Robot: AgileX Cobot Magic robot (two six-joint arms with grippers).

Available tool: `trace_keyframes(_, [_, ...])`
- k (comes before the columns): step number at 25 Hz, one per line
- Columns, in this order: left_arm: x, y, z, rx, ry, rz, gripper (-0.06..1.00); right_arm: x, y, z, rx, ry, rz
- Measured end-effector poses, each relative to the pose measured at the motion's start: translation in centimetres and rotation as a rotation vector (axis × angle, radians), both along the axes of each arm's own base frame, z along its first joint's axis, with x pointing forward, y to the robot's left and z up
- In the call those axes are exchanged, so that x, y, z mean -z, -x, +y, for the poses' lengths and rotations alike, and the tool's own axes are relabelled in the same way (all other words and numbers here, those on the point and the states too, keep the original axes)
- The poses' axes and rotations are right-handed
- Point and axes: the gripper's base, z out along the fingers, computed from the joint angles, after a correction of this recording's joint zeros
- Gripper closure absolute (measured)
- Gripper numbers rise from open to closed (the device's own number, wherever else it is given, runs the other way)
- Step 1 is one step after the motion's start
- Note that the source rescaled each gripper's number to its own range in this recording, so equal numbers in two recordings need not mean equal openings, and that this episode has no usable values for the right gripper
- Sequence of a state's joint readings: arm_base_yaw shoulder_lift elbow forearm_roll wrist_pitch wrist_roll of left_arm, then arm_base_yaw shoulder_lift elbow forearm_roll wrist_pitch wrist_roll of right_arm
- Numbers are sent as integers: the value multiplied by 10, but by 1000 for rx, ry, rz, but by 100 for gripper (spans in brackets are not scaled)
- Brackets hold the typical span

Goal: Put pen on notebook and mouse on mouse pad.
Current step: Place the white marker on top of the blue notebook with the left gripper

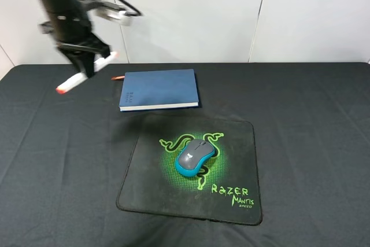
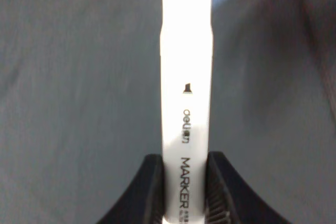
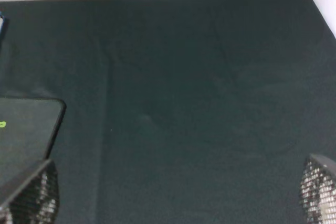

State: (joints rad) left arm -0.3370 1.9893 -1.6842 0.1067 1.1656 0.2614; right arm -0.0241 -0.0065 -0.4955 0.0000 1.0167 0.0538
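Cloth, black and faintly creased, covers the desk (image 1: 312,143) in the exterior high view. Over its far left part the left gripper (image 1: 88,66) hangs raised above the surface, clamped on a thick white pen (image 1: 72,81) with red-orange tips. The pen is tilted, its lower tip pointing to the left edge of the desk. Just to its right a rectangular dark blue hardcover notebook (image 1: 159,88) lies flat, white page edges facing the camera and a thin red-orange ribbon bookmark (image 1: 117,77) sticking out at its far left corner. The pen is not on it. Nearer the camera, a large black rectangular mouse pad (image 1: 150,186) with a green snake logo and "RAZER MANTIS" lettering lies just beside the notebook. A small grey-topped mouse (image 1: 195,157) with a teal-blue rim rests on the logo.

The left wrist view shows the left gripper (image 2: 186,184) with both dark fingers (image 2: 151,187) pressed against the pen (image 2: 186,77), whose barrel reads "MARKER". The blurred desk (image 2: 79,103) lies beyond.

From the right wrist, the right gripper (image 3: 176,198) is spread wide with nothing between its mesh-faced fingers (image 3: 34,195). It looks onto the bare desk (image 3: 199,87), with one corner of the mouse pad (image 3: 26,124) at the side.
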Motion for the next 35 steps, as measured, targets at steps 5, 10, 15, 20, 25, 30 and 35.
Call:
trace_keyframes(5, [24,-30,-46,162,5,-24,94,0,0,0,0,0,-1])
trace_keyframes(10, [52,-50,-72,248,3,-24,94,0,0,0,0,0,-1])
trace_keyframes(15, [76,-57,-83,368,-13,1,94,0,0,0,0,0,-1])
trace_keyframes(20, [89,-56,-88,429,-23,26,94,0,0,0,0,0,-1])
trace_keyframes(25, [100,-60,-88,444,-46,15,94,0,0,0,0,0,-1])
trace_keyframes(30, [105,-68,-91,452,-30,-60,94,0,0,0,0,0,-1])
trace_keyframes(35, [118,-70,-93,455,-28,-64,94,0,0,0,0,0,0])
